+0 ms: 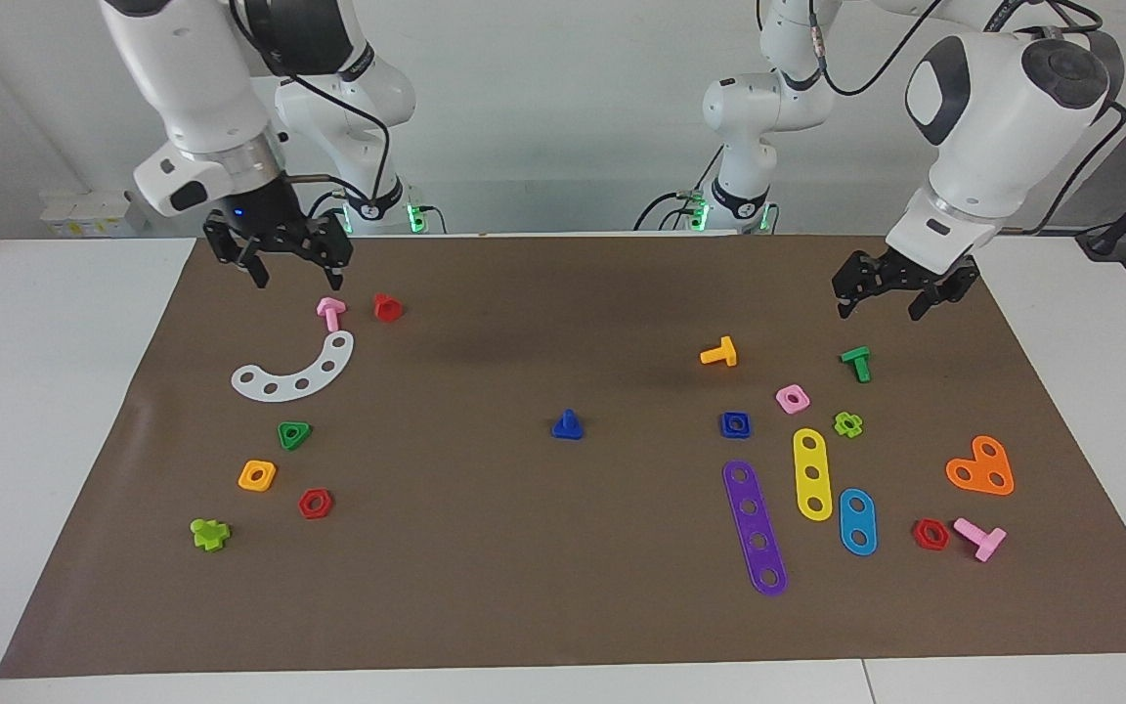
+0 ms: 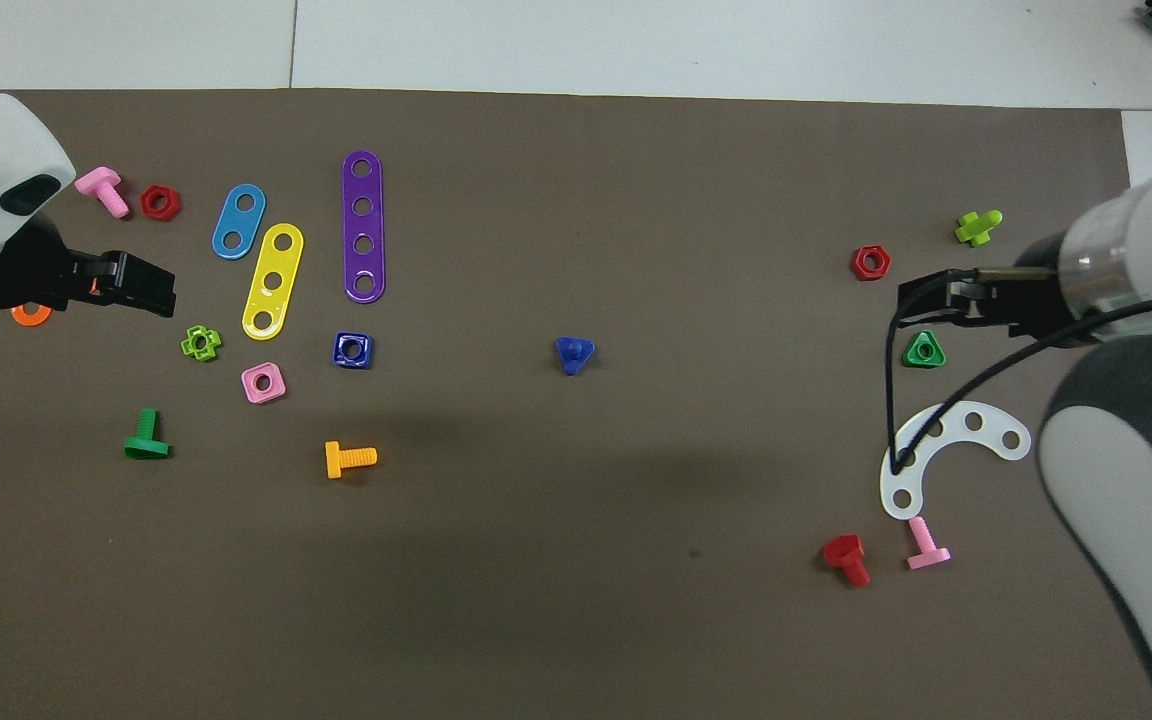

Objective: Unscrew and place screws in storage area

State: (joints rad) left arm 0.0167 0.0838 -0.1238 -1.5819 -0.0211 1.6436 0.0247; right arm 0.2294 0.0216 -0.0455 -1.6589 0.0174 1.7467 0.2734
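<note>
The blue bolt (image 1: pixel 568 425) stands near the middle of the brown paper mat (image 1: pixel 524 587), on its flat triangular head with the short stem pointing up. The blue square nut (image 1: pixel 735 424) lies apart from it, toward the left arm's end of the bench, just beside the top end of the purple strip (image 1: pixel 756 528). The bolt and the nut are not joined; each one rests free on the mat.

The left end effector (image 1: pixel 891 297) hangs in the air over the left arm's end of the mat, near the light green nut, and it holds nothing. Its fingers are spread wide. The right end effector (image 1: pixel 291 270) hangs over the mat at the right arm's end, near the green triangular nut. Its fingers are also spread wide and nothing is between them. Both end effectors are well apart from the blue bolt and the blue nut.

Near the nut lie a pink square nut (image 1: pixel 793 398), a light green nut (image 1: pixel 848 424), a yellow strip (image 1: pixel 812 473) and an orange bolt (image 1: pixel 719 353). At the right arm's end there are a white curved strip (image 1: pixel 295 372), a green triangular nut (image 1: pixel 294 434) and an orange square nut (image 1: pixel 257 475)
</note>
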